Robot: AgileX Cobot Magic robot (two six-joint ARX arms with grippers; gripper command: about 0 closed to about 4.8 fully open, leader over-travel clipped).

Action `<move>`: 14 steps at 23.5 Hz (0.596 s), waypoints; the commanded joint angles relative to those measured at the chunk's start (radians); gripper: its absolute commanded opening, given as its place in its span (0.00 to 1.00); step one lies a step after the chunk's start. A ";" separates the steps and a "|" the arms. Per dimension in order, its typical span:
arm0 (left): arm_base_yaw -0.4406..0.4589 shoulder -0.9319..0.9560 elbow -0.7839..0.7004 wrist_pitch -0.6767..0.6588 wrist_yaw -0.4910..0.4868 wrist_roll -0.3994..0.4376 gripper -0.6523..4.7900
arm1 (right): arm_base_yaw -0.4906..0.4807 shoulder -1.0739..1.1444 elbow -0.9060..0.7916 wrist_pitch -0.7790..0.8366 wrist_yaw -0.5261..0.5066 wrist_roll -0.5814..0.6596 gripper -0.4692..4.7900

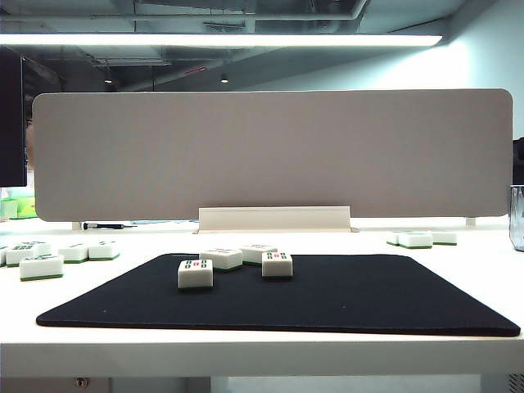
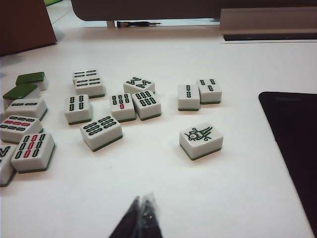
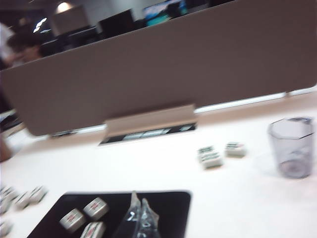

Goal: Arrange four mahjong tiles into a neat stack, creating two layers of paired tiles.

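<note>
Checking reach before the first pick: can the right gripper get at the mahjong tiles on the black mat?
Probably yes. The right gripper, shut, hovers short of the mat; the four mahjong tiles lie loose, nothing covering them.

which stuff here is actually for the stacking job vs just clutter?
Job: four mahjong tiles lying flat and unstacked on the black mat; left gripper and right gripper, both shut.

Clutter: loose tiles off the mat, clear cup, grey divider panel.
</note>
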 commanded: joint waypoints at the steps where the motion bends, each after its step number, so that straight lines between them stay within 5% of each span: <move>1: -0.001 0.000 0.000 -0.011 -0.001 0.000 0.11 | 0.001 -0.008 0.021 -0.036 -0.085 0.013 0.09; 14: -0.001 0.000 0.000 -0.011 -0.001 0.000 0.11 | 0.003 -0.008 0.120 -0.208 -0.298 0.061 0.09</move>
